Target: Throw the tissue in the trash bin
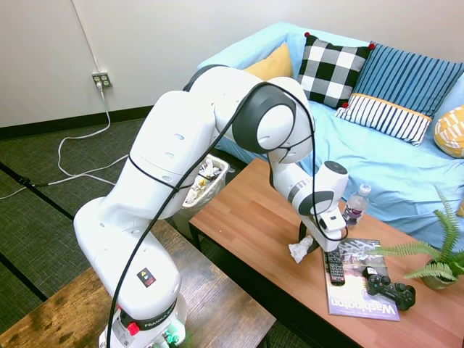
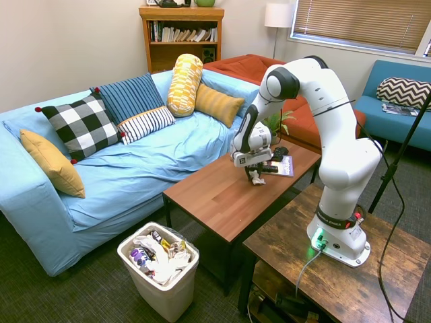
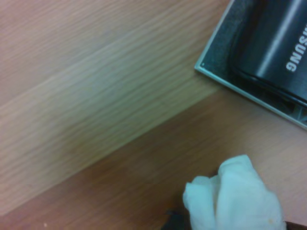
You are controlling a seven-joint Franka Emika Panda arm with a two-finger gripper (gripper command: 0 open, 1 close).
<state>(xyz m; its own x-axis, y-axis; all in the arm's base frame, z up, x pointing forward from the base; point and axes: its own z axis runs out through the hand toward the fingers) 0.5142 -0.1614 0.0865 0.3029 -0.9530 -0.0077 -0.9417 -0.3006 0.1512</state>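
Both exterior views evenly lit, bright, diffuse room light; shadows soft. Faint sheen on the desk top. Second exterior view: brightness behind the window blinds, mild wide-angle bowing at edges. Wrist view soft overall: wood grain smeared, tissue blurred and slightly overexposed; remote control lettering legible.

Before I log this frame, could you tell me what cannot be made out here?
- Gripper fingers: both exterior views too small to show whether they close on the tissue.
- Tissue in wrist view: cut off by the bottom edge.
- Trash bin: first exterior view, mostly hidden behind the arm.
- Remote: wrist view, cropped.
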